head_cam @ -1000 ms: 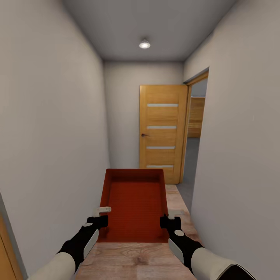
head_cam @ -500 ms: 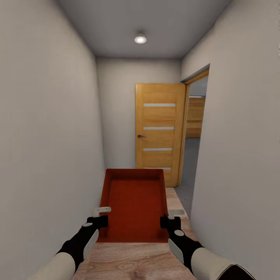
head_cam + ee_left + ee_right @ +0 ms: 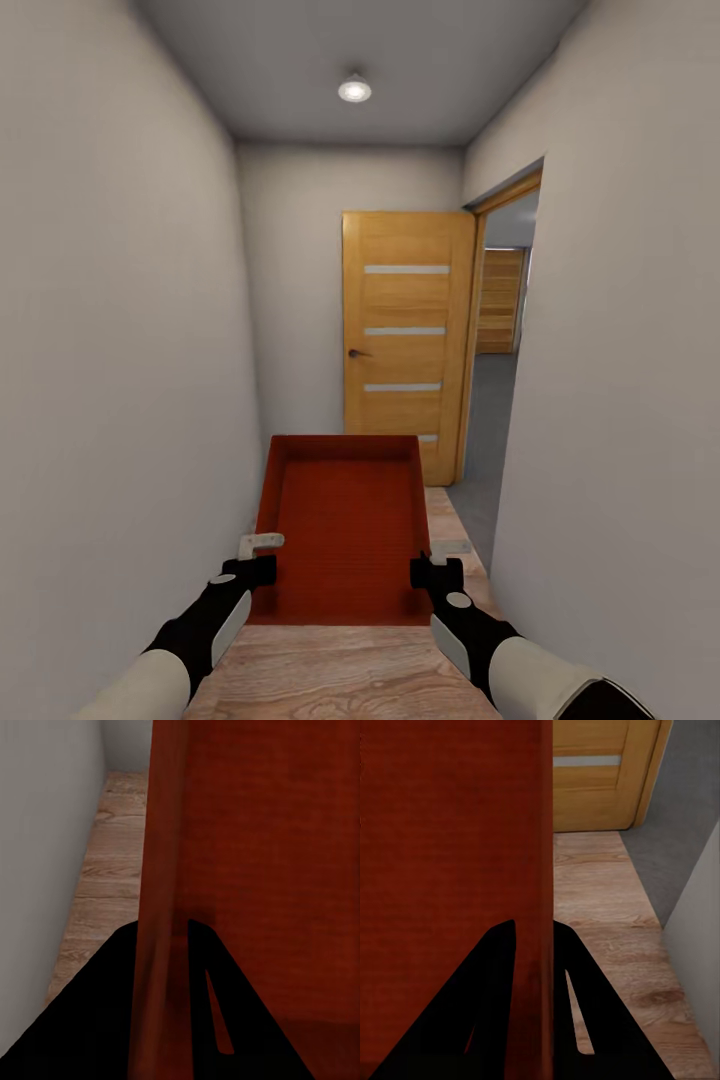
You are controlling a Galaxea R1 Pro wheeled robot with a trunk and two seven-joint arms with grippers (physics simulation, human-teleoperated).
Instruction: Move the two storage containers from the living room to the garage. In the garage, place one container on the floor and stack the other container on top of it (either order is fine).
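Observation:
An orange-red open-top storage container (image 3: pixel 345 525) is held level in front of me in a narrow hallway. My left gripper (image 3: pixel 258 572) is shut on its left wall, which runs between the black fingers in the left wrist view (image 3: pixel 161 967). The right gripper (image 3: pixel 428 572) is shut on the right wall, which passes between its fingers in the right wrist view (image 3: pixel 536 967). The bin is empty inside. Through the doorway (image 3: pixel 495 370) ahead on the right, a grey floor (image 3: pixel 490 410) and a plank wooden door (image 3: pixel 500 300) of the garage show.
White walls stand close on both sides of the hallway, over light wood plank flooring (image 3: pixel 340 670). A wooden door with frosted strips (image 3: pixel 405 340) stands at the far end, beside the right-hand opening. A ceiling light (image 3: pixel 353 90) glows overhead.
The camera has moved forward down the hallway: the far door and the right doorway look larger and nearer. The bin and both grippers keep the same hold.

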